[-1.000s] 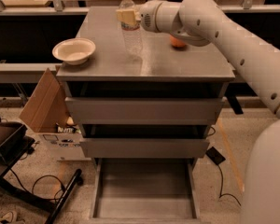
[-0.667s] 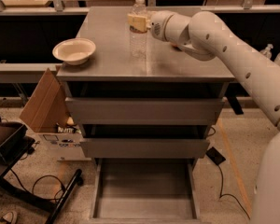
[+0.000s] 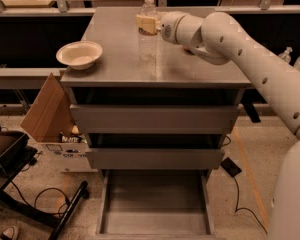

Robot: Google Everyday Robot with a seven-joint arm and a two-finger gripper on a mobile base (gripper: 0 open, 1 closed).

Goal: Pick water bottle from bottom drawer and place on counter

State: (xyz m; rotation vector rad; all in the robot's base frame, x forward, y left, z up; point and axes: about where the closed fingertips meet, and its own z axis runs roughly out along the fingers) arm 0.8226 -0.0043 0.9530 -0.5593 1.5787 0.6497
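Observation:
The water bottle (image 3: 148, 43) is clear, with a white cap, and is upright at the back middle of the grey counter (image 3: 115, 66). My gripper (image 3: 146, 24) reaches in from the right and is opening around the bottle's upper part, its tan fingers (image 3: 143, 23) on the label band. I cannot tell whether the bottle's base touches the counter. The bottom drawer (image 3: 155, 204) is pulled open below, with a bare grey floor. The two upper drawers are shut.
A cream bowl (image 3: 79, 54) sits on the counter's left edge. A bit of orange (image 3: 189, 49) shows behind my wrist. An open cardboard box (image 3: 47, 109) stands left of the cabinet, beside a black stand (image 3: 10, 159). Clear dispenser bottles (image 3: 288, 54) stand at the far right. A cable (image 3: 240, 194) lies on the floor.
The gripper has carried the bottle slightly to the right over the counter, and my arm has swung right. In the last half second the bottle has barely moved.

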